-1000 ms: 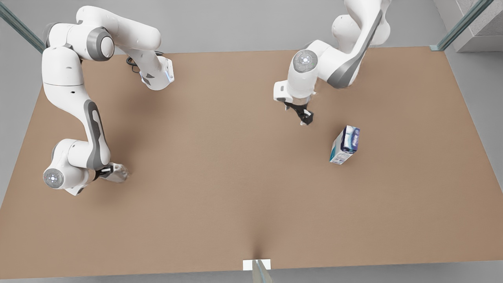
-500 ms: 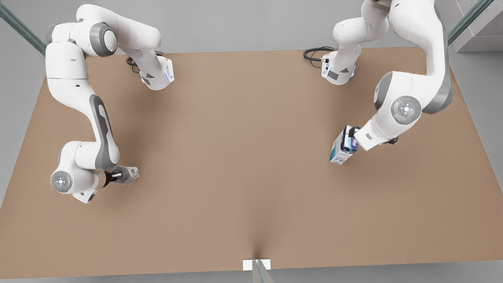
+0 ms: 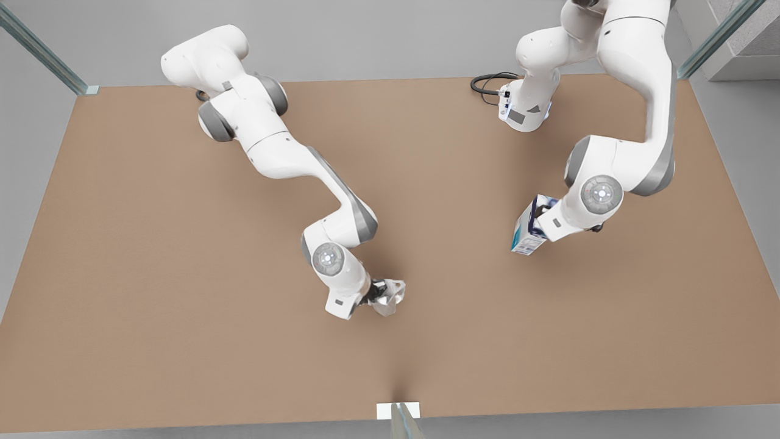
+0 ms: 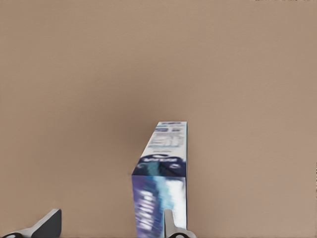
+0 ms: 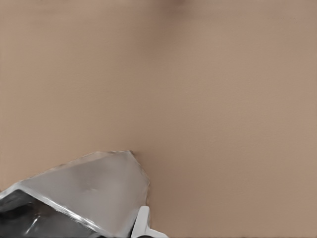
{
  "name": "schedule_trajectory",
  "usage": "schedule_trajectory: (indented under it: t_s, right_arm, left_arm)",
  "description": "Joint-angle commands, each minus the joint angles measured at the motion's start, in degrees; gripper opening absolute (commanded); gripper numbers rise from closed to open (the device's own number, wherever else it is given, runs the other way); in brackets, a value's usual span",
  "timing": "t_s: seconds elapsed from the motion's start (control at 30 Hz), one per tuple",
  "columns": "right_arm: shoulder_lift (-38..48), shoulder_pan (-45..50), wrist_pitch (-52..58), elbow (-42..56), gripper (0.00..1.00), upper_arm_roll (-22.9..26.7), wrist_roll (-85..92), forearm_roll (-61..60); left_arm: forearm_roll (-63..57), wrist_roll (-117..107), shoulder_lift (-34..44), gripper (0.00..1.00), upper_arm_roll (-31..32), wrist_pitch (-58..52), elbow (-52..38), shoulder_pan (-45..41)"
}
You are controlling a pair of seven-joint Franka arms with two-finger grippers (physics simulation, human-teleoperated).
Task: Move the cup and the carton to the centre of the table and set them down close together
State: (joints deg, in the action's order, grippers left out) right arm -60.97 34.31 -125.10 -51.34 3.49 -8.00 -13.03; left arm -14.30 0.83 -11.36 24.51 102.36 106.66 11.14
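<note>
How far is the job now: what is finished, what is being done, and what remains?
Nothing is finished yet. In hand: the right gripper holds the cup near the middle of the table, though whether it is set down is unclear. The left gripper is open at the carton, one finger against it, not yet clamped. Left: grip the carton, bring it beside the cup, and release both.

Left gripper (image 3: 544,217) mostly hidden behind own wrist at carton (image 3: 528,230); finger contact unreadable in front view. Left wrist view: fingertips (image 4: 171,227) cut off at 6 o'clock edge, carton (image 4: 161,191) base cropped there too, lettering blurred. Right gripper (image 3: 379,294) half-buried behind cup (image 3: 390,296); grip unclear. Right wrist view: cup (image 5: 84,196) cropped at 7 o'clock corner, handle out of sight.
</note>
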Motion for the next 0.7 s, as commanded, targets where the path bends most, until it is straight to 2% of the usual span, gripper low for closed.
schedule_trajectory:
  t_s: [0.0, 0.03, 0.07, 0.13, 0.17, 0.2, 0.23, 0.27, 0.33, 0.5, 0.57, 0.63, 0.67]
  right_arm:
    - [-0.55, 0.49, -0.67, 0.10, 0.21, 0.38, -0.96, 0.47]
    - [-1.34, 0.84, -0.76, 1.24, 0.21, 0.38, -1.93, 0.46]
    - [-1.78, 0.84, -1.20, 1.24, 0.29, 0.38, -2.28, 0.46]
    - [-2.31, 1.63, -1.47, 1.33, 0.35, 1.96, -2.37, 0.46]
    - [-2.75, 1.72, -1.47, 1.94, 0.51, 1.88, -2.37, 0.46]
    - [-2.75, 1.98, -2.34, 1.94, 0.73, 1.96, -2.28, 0.46]
    - [-2.83, 2.07, -2.34, 2.03, 0.90, 1.96, -2.37, 0.46]
    - [-2.83, 2.07, -2.43, 2.03, 0.99, 1.96, -2.37, 0.46]
    - [-2.92, 2.07, -2.43, 2.55, 1.00, 2.05, -2.37, 0.46]
    - [-3.27, 1.99, -2.43, 2.73, 1.00, 2.05, -2.37, 0.11]
    - [-3.19, 1.90, -2.34, 2.73, 1.00, 2.05, -2.37, -0.41]
    - [-3.19, 1.90, -2.34, 2.73, 1.00, 2.14, -2.37, -0.41]
    - [-3.19, 1.90, -2.34, 2.73, 1.00, 2.14, -2.37, -0.41]
  left_arm:
    - [1.47, -0.04, 0.02, 1.00, 0.01, 0.20, 0.21, -0.07]
    - [3.49, -0.13, 0.02, 1.00, 0.01, 0.12, 0.47, 0.37]
    - [5.95, -0.30, 0.02, 1.00, 0.01, 0.12, 0.91, 0.37]
    - [7.01, -1.71, -0.07, 1.00, 0.01, 0.38, 1.79, 0.29]
    - [7.01, -1.80, -0.33, 1.00, 0.01, 1.08, 2.15, 0.20]
    - [7.01, -1.89, -0.42, 0.99, 0.01, 3.01, 3.73, 0.11]
    - [7.01, -1.89, -0.60, 0.99, 0.01, 3.54, 4.25, 0.02]
    - [7.01, -1.89, -0.60, 0.99, 0.01, 4.60, 5.31, -0.07]
    - [6.48, -1.71, -0.69, 0.99, 0.01, 7.76, 8.03, 0.20]
    - [5.95, -0.66, 0.81, 0.99, 0.01, 7.59, 12.78, 0.20]
    - [5.95, -0.74, 0.72, 0.90, 0.01, 8.20, 13.75, 0.20]
    - [5.95, -0.74, 0.55, 0.90, 0.01, 11.10, 15.59, 0.20]
    - [5.95, -0.66, 0.46, 0.82, 0.01, 12.07, 16.12, 0.20]
